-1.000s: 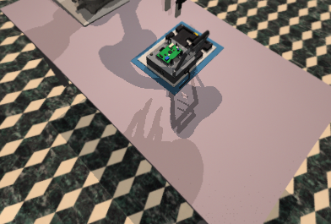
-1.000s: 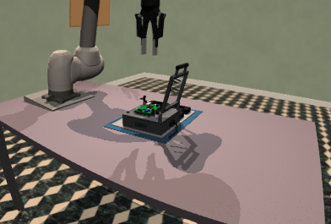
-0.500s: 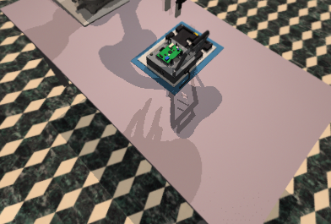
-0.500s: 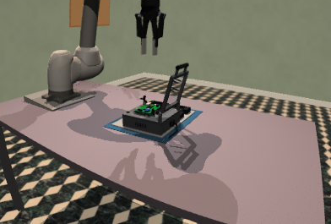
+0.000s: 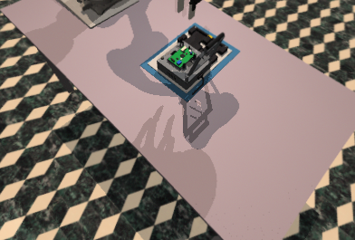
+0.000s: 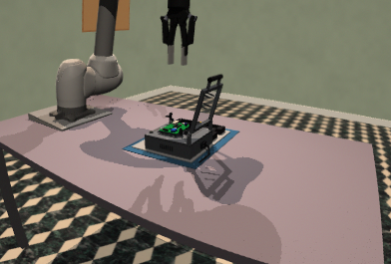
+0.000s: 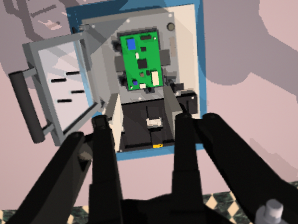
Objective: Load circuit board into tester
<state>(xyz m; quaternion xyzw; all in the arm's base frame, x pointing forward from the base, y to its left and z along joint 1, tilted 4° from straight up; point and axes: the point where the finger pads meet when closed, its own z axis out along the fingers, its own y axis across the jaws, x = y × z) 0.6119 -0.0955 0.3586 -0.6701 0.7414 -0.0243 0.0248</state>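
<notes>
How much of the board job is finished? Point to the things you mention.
The green board (image 5: 181,57) (image 6: 175,129) (image 7: 142,60) is already on the tester (image 5: 174,74) (image 6: 172,145) (image 7: 107,30), though I can't tell if it's over its pins. The pincer (image 5: 186,13) (image 6: 178,64) (image 7: 142,101) is up high, holding nothing. The lid (image 5: 199,61) (image 6: 197,111) (image 7: 44,95) stands open, so pressing it shut until it latches, then letting go, is left.

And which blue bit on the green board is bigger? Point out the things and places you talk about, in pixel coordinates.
The blue block (image 5: 179,62) (image 6: 174,130) (image 7: 131,44) at the end of the board (image 5: 176,58) (image 6: 168,130) (image 7: 131,62) away from the white connector (image 5: 184,49) (image 7: 155,77); the other (image 7: 135,82) is smaller.

Raised lid (image 5: 206,55) (image 6: 205,103) (image 7: 65,85) beside open-topped board (image 5: 181,57) (image 6: 175,128) (image 7: 141,60)
</notes>
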